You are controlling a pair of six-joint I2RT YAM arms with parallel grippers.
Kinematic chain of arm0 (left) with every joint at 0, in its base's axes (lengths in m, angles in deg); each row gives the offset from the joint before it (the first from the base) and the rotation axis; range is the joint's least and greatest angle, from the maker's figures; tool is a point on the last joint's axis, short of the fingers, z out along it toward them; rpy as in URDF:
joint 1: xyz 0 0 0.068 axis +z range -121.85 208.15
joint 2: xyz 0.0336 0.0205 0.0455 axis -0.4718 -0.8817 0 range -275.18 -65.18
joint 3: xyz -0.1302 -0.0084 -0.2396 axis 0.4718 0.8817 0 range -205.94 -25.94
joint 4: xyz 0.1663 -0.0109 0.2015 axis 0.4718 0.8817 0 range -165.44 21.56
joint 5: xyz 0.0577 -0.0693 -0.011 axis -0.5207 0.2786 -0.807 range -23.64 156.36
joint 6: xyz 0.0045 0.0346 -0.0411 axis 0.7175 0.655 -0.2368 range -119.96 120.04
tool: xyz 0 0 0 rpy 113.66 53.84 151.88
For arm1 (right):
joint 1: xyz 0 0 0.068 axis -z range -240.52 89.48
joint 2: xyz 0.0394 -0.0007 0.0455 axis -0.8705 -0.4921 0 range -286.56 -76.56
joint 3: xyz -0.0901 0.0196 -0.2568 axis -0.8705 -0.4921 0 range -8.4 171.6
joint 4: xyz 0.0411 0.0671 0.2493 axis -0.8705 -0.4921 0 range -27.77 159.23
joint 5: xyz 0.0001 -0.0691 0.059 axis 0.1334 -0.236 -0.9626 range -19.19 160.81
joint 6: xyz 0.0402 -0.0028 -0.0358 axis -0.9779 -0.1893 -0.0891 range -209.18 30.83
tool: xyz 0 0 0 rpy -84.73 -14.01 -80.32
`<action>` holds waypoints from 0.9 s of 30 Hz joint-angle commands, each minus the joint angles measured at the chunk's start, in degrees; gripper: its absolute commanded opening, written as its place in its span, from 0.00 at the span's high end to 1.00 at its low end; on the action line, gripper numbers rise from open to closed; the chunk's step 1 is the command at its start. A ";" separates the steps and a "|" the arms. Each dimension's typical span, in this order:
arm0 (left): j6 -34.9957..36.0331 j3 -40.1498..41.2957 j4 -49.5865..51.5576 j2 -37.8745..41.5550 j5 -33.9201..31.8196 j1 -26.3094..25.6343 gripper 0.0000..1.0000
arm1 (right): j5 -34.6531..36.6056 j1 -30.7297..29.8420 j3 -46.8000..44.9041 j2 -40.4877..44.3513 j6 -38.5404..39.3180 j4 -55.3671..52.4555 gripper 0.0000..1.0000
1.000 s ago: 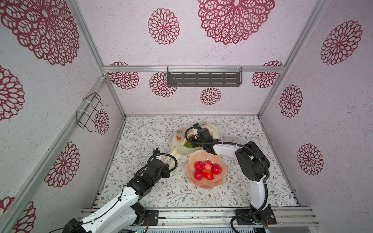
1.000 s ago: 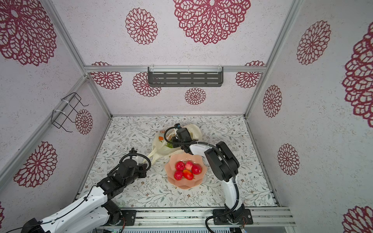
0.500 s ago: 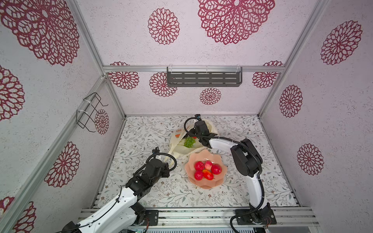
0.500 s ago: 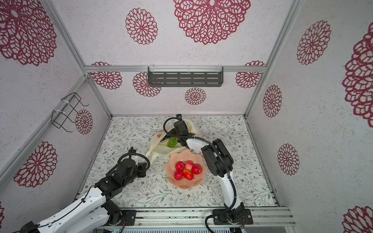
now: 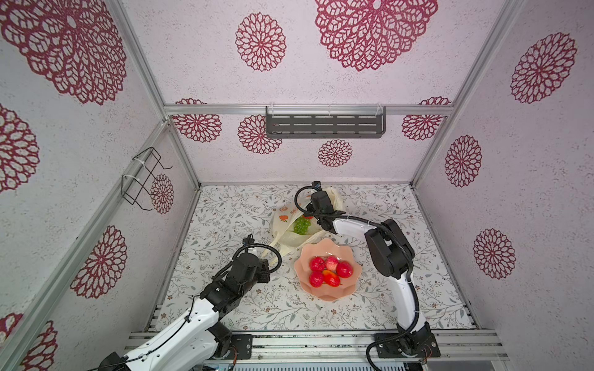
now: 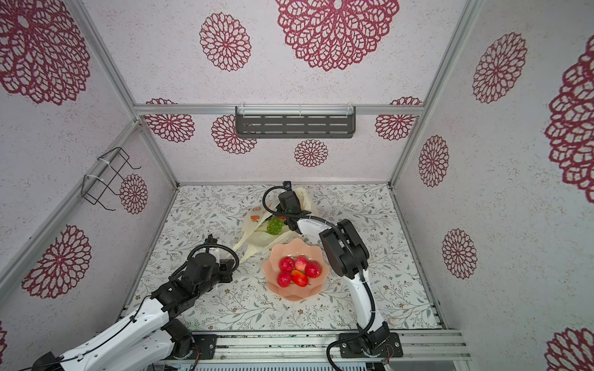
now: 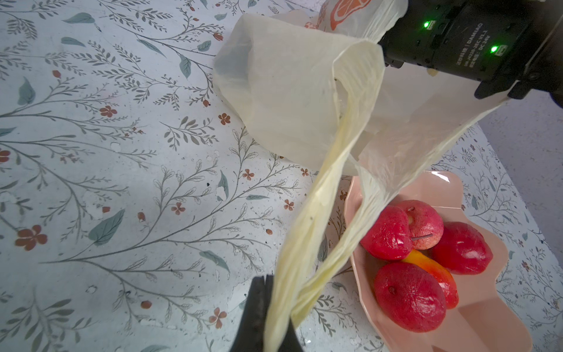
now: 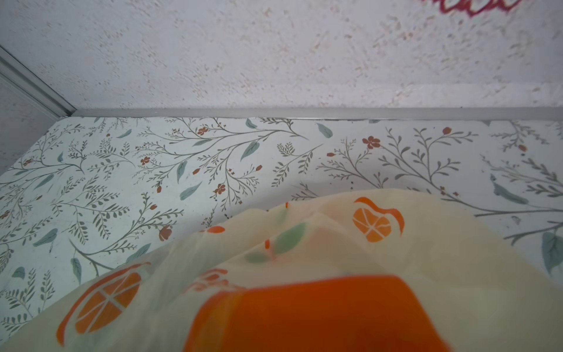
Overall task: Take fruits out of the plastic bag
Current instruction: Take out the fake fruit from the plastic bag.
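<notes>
The plastic bag [image 5: 289, 239] bulges open behind the pink bowl, cream with orange prints. A green grape bunch [image 5: 301, 225] shows at its middle, seen in both top views [image 6: 275, 225]. My left gripper [image 7: 268, 279] is shut on the bag's twisted handle [image 7: 307, 240], pulling it taut towards the front left [image 5: 266, 259]. My right gripper [image 5: 321, 205] hangs over the bag's far end; its jaws are hidden. In the right wrist view the printed bag [image 8: 380, 243] fills the foreground. Round red fruits [image 5: 328, 271] and a red-yellow mango [image 7: 432, 274] sit in the bowl.
The peach-pink scalloped bowl [image 5: 324, 294] stands just in front of the bag, close to my right forearm. A dark shelf [image 5: 324, 125] hangs on the back wall and a wire rack [image 5: 141, 180] on the left wall. The floral table [image 5: 401, 225] stretches right of the bag.
My right gripper has drawn back from the bag's mouth towards the far end, and the green grape bunch has come into view. The left arm has kept its hold.
</notes>
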 commanded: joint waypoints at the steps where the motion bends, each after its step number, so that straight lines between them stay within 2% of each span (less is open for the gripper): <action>1: 0.80 0.82 -1.11 -0.50 0.53 -0.29 1.00 | -2.76 1.08 0.72 -0.52 -1.23 -0.14 0.30; 8: 0.68 1.23 -1.01 0.01 0.24 -0.29 1.00 | -5.01 1.74 2.92 -2.97 -2.37 -3.05 0.26; 18: 0.76 1.35 -0.90 0.15 -0.60 -0.27 1.00 | -8.72 2.83 3.09 -5.14 -4.62 -3.55 0.26; 27: 0.80 0.94 -0.36 0.29 -1.09 -0.20 1.00 | -14.46 4.37 0.60 -3.43 -6.61 -2.20 0.50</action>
